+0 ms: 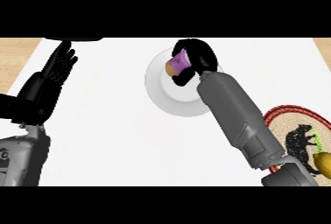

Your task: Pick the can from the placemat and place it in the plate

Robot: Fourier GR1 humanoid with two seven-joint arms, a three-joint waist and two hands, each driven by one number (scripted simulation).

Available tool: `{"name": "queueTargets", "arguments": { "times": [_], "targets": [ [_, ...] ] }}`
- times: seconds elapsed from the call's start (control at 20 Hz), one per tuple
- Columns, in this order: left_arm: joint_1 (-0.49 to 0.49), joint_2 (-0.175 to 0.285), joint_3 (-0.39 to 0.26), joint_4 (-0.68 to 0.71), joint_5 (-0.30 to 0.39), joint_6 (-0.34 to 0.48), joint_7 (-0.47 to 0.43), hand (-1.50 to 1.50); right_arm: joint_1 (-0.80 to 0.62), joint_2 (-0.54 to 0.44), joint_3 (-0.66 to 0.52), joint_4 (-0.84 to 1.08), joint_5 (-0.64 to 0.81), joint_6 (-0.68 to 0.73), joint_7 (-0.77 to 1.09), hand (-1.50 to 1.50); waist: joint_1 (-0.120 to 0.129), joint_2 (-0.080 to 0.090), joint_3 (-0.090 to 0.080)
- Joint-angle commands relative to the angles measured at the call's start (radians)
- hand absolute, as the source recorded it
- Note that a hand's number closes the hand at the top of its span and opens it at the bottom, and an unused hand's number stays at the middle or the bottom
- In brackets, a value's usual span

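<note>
Can: The purple can point(176, 65) was in the upper middle of the frame, over the plate and tilted, its brownish end facing lower left. Whether it touched the plate could not be told.
Right robot hand: The right robot hand point(202, 54) was wrapped around the can, grasping it, its dark fingers arching over the top. This was probably to steady the can until it was set down.
Plate: The white plate point(169, 103) lay directly beneath the can, so the carry looked nearly done and only lowering and letting go seemed left.
Placemat: The oval placemat point(284, 120) sat at the lower right, well apart from the can and partly under the forearm. A yellowish thing point(321, 162) lay at its right edge.
Left robot hand: The left robot hand point(58, 65) rested at the upper left, fingers straight and holding nothing, apparently kept clear of the work.
Tabletop: The white tabletop point(116, 144) carried the plate and the placemat.
</note>
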Motion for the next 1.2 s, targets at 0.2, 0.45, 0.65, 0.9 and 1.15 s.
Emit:
{"name": "queueTargets", "arguments": {
  "times": [0.2,0.45,0.65,0.9,1.15],
  "targets": [
    [-0.017,-0.032,-0.045,-0.004,-0.028,0.005,-0.012,0.0,-0.039,0.009,-0.045,0.191,-0.145,-0.058,-0.118,-1.5,0.047,0.015,0.001],
    [-0.039,-0.04,-0.031,-0.001,-0.03,0.033,0.031,0.0,-0.042,0.009,-0.118,0.166,-0.262,-0.093,-0.248,-1.5,0.021,0.007,0.002],
    [-0.019,-0.026,-0.021,0.01,-0.025,0.01,-0.018,0.0,-0.088,0.009,-0.176,0.152,-0.351,-0.133,-0.288,-1.5,0.013,0.003,0.001],
    [-0.003,-0.011,0.001,0.007,-0.004,-0.006,-0.001,0.0,-0.075,-0.041,-0.282,0.16,-0.469,-0.035,-0.382,-1.5,-0.003,0.003,0.001],
    [-0.005,0.009,0.019,-0.022,-0.001,-0.009,0.015,0.0,-0.044,-0.135,-0.344,0.177,-0.522,0.011,-0.402,-1.5,-0.02,-0.003,0.001]
  ]
}}
